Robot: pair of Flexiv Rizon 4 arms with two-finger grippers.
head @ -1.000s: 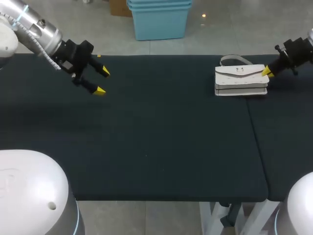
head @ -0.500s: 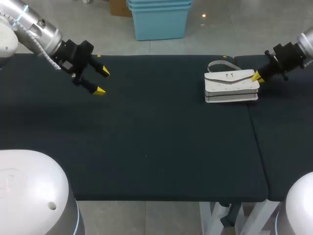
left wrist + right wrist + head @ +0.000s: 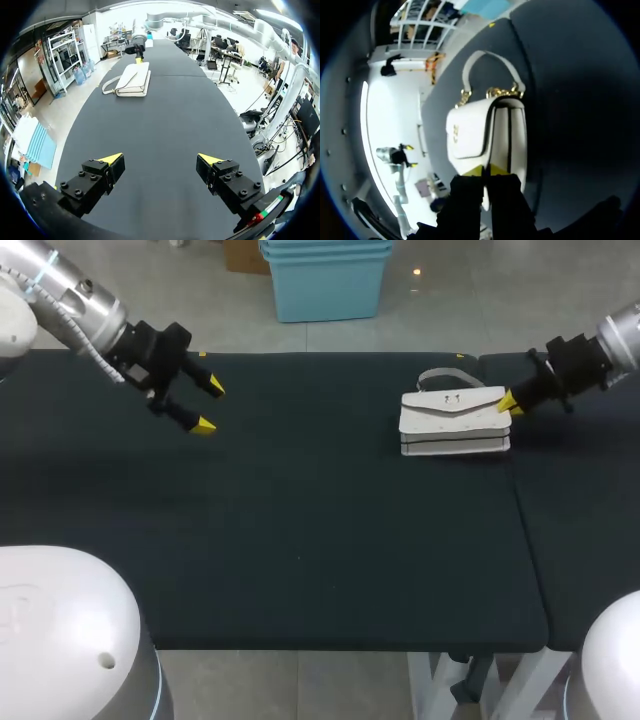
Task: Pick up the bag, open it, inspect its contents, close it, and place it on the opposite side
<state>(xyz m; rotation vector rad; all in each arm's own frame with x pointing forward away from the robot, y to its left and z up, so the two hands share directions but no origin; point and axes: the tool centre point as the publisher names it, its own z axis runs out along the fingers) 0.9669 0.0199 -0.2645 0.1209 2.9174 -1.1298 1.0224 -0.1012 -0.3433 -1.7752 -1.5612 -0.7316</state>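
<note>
Head: high behind, looking down on table (image 3: 300, 520).
Left wrist: low over table, bag (image 3: 134, 80) far ahead of jaws.
Right wrist: close, bag at jaws.
Shared: bag, table.

White bag (image 3: 455, 420) lies flat on dark table (image 3: 300, 540), far side, right of centre, just left of the seam (image 3: 530, 540) btwn the two tabletops. Its strap (image 3: 437, 375) loops on the cloth behind it. R arm comes in from the right edge: right gripper (image 3: 508, 403), yellow tips close together, touches bag's right end. L arm enters top-left: left gripper (image 3: 207, 405) hangs over table's far left, fingers spread wide, well apart from bag.
</note>
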